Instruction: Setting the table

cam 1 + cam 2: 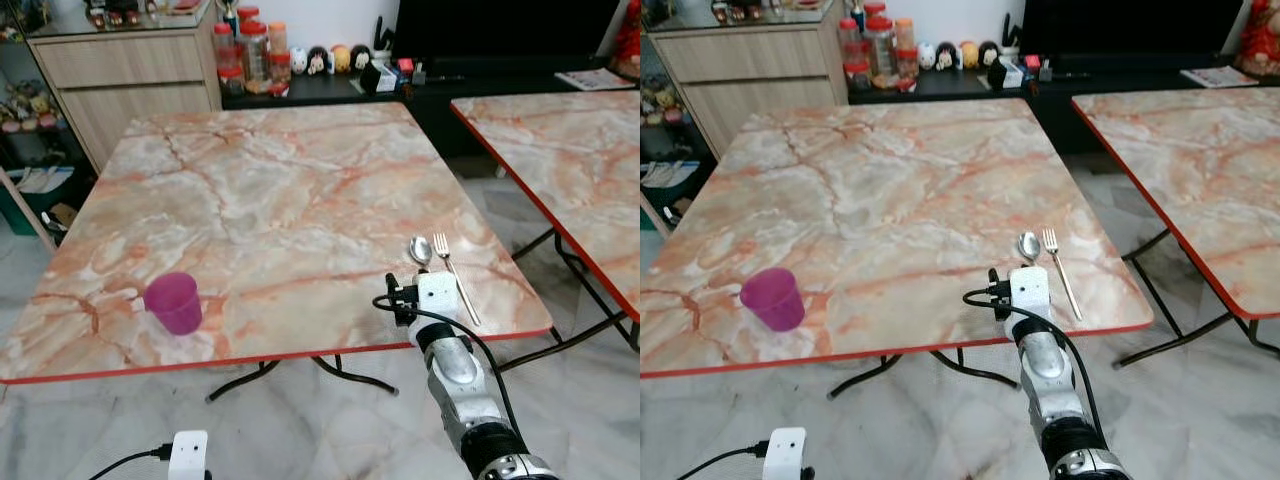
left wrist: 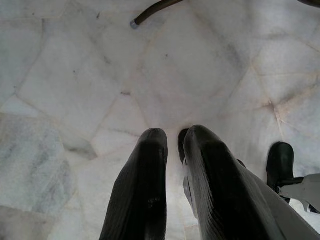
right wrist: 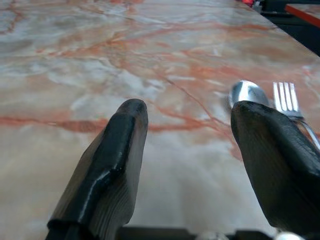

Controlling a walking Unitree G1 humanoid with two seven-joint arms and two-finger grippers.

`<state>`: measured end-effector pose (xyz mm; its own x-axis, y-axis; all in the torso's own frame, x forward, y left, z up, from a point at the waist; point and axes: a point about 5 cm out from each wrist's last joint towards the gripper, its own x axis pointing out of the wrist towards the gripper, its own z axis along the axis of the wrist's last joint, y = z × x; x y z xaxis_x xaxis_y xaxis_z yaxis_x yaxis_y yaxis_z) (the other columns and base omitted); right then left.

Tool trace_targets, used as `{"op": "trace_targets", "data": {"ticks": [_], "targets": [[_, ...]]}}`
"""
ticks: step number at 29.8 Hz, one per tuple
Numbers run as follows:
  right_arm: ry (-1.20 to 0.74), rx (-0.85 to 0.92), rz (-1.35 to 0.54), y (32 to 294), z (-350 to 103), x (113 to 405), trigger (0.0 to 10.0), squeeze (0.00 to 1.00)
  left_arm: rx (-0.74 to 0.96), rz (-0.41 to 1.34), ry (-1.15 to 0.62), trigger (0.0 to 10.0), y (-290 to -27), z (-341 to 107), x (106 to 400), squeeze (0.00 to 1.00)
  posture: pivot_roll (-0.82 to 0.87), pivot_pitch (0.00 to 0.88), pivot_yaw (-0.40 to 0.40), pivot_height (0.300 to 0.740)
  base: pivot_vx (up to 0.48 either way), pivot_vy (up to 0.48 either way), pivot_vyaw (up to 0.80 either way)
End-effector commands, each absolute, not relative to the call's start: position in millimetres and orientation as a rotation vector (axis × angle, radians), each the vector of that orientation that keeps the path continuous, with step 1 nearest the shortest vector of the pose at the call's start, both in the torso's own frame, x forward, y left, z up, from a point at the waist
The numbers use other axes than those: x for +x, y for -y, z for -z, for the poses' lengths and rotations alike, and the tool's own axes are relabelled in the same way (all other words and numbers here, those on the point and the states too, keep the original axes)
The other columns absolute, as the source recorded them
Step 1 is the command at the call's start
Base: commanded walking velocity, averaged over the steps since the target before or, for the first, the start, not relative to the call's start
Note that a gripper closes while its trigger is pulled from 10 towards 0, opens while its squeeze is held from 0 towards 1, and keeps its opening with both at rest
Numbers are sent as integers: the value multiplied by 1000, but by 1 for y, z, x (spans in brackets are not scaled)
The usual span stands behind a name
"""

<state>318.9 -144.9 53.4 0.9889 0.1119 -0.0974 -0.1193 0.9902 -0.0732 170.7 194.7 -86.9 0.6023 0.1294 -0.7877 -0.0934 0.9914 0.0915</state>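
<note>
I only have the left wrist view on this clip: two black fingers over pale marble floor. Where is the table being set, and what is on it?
Observer: A marble-patterned table with a red edge stands ahead; a purple plastic cup sits near its front left.
Operator: Any cutlery?
Observer: A silver spoon and silver fork lie side by side near the front right edge.
Operator: What is the other arm doing?
Observer: The right gripper is over the tabletop, open, with the spoon just beyond one finger.
Operator: And the left gripper I see?
Observer: It hangs below table height, fingers nearly together.
</note>
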Motion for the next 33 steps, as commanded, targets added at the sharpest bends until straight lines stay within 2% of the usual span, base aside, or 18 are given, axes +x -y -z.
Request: {"op": "trace_targets", "data": {"ticks": [1, 4, 13, 23, 33], "targets": [[-92, -60, -114, 144, -54, 321, 10000, 0, 48, -142, -923, 10000, -197, 88, 168, 0, -37, 0, -3, 740, 352, 0, 0], [-69, -52, -114, 144, -56, 320, 10000, 0, 52, -145, -928, 10000, -199, 88, 167, 0, -38, 0, -1, 740, 364, 0, -692], [-57, -48, -122, 142, -57, 321, 10000, 0, 47, -153, -924, 10000, -199, 88, 168, 0, -30, 0, -4, 740, 340, 0, 0], [-50, -47, -125, 141, -57, 319, 10000, 0, 39, -159, -922, 10000, -201, 88, 167, 0, -27, 0, -4, 740, 0, 0, 0], [-64, -49, -89, 154, -50, 310, 10000, 0, 40, -153, -928, 10000, -200, 89, 164, 0, -37, 0, 1, 740, 0, 0, 0]]}}
